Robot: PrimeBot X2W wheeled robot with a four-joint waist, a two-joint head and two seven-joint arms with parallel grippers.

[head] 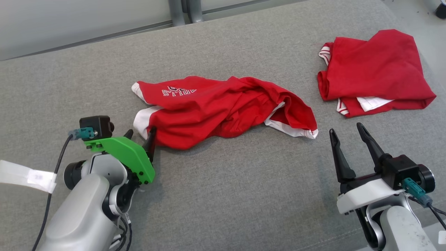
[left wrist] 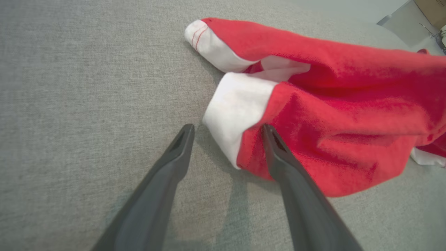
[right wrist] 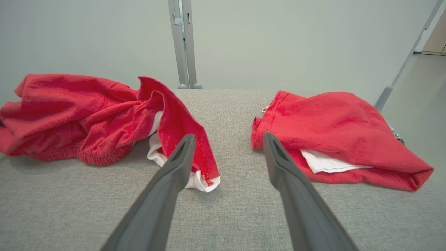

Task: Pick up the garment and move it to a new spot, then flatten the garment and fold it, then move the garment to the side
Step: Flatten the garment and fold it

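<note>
Left gripper stands wide at a white-cuffed corner of the crumpled red fabric garment; right gripper gapes wide, empty.

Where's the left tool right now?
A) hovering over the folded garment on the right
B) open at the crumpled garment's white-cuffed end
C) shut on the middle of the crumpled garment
B: the left tool stands open with the white cuff of the crumpled garment between its fingertips, not closed on it.
</note>
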